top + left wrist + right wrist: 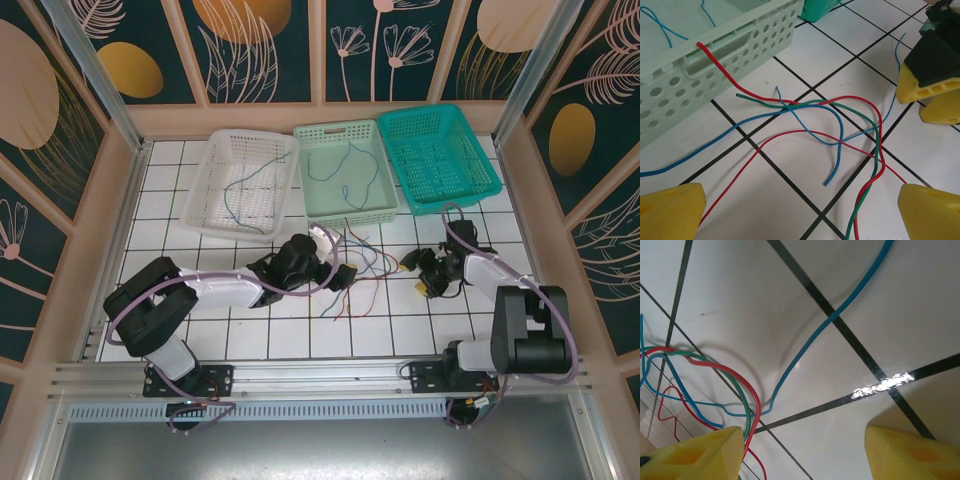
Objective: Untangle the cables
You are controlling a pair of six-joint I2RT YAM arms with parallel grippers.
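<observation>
While the cables [790, 105] are lying crossed on the surface [805, 75], the left end effector [800, 200] and the right end effector [805, 445] are hanging wide apart, empty; picking one wire is probably coming next.

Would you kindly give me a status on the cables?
Left gripper open, empty. Right gripper open, empty. Cables tangled on tiles. Red end against mint basket.

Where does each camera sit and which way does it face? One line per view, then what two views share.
Top external: above and behind the arms, looking down on the table, baskets, left gripper and right gripper.
Left wrist: low over the table, facing the cables and right gripper; own yellow fingers below.
Right wrist: close above the table; own yellow fingers below.
Shared: the cables.
</observation>
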